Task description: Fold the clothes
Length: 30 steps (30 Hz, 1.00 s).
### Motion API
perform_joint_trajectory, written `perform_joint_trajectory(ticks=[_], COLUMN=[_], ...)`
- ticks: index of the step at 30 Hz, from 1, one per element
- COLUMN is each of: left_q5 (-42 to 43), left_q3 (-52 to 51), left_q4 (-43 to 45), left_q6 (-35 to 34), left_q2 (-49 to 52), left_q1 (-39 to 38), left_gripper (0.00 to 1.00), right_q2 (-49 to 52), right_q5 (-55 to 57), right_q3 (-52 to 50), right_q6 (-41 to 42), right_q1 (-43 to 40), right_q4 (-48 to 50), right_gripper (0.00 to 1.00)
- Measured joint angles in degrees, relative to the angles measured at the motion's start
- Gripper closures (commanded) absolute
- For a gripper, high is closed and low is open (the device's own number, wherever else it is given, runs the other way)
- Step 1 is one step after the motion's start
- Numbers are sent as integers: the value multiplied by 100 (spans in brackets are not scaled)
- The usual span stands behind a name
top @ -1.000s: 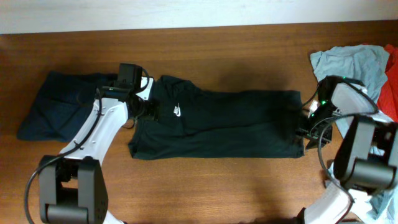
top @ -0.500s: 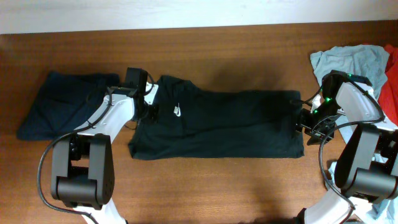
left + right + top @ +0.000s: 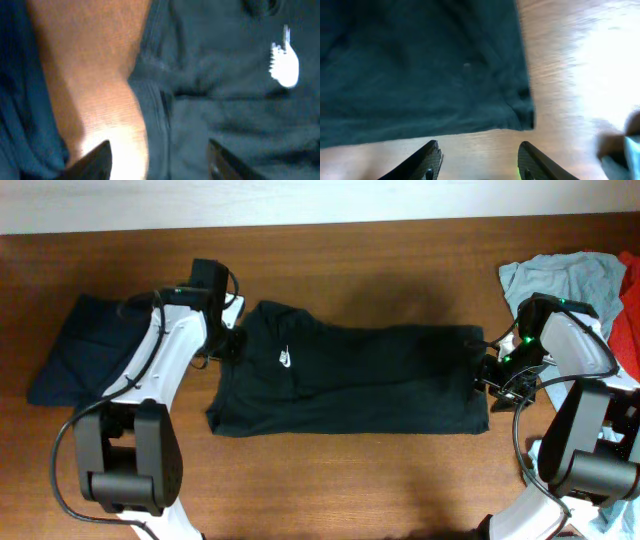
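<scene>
T-shirt (image 3: 370, 380): black, short-sleeved, folded lengthwise into a long strip mid-tabletop (image 3: 380, 270); white logo (image 3: 286, 361) to the left, hem to the right. Lengthwise fold already made.
Left tool (image 3: 160, 147): jaws wide, holding nothing. It hovers over the left sleeve, with the sleeve hem lying between the fingers.
Right tool (image 3: 479, 146): jaws wide, holding nothing. It sits over bare wood just beside the near-right hem corner.
Other clothes: dark-navy garment (image 3: 90, 350) just left of the shirt; light-blue garment (image 3: 560, 280) and red garment (image 3: 630, 310) heaped at the far right.
Step (judged): both tools lining up for a 2-point pinch.
Risk 1: the right tool closes off the cloth, because the corner lies beyond its fingers. That would be an empty grasp.
Risk 2: the left tool catches only 1 layer of the sleeve, so the shirt bunches when lifted.
Risk 3: uneven pulls from the 2 arms would skew the fold or drag the shirt onto the navy garment.
</scene>
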Motion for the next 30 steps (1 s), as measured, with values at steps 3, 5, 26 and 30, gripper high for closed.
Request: perform_joint_trajectory(ticks=[3, 5, 26, 30], left_q5=[407, 592, 739, 511], left_q3=[44, -7, -1961, -1971], left_q4=[-629, -710, 2524, 2614], left_q6=[-9, -39, -17, -20], left_q2=[0, 0, -35, -35], left_q1=[0, -2, -2, -2], left_gripper=[67, 70, 64, 64], right_q2=[0, 0, -299, -402], right_q5=[-649, -1036, -813, -546], right_q3=[0, 0, -1561, -1670], right_q6=[-522, -761, 258, 667], right_q1=[0, 2, 874, 894], right_q4=[9, -46, 2179, 2199], right_gripper=[45, 46, 46, 46])
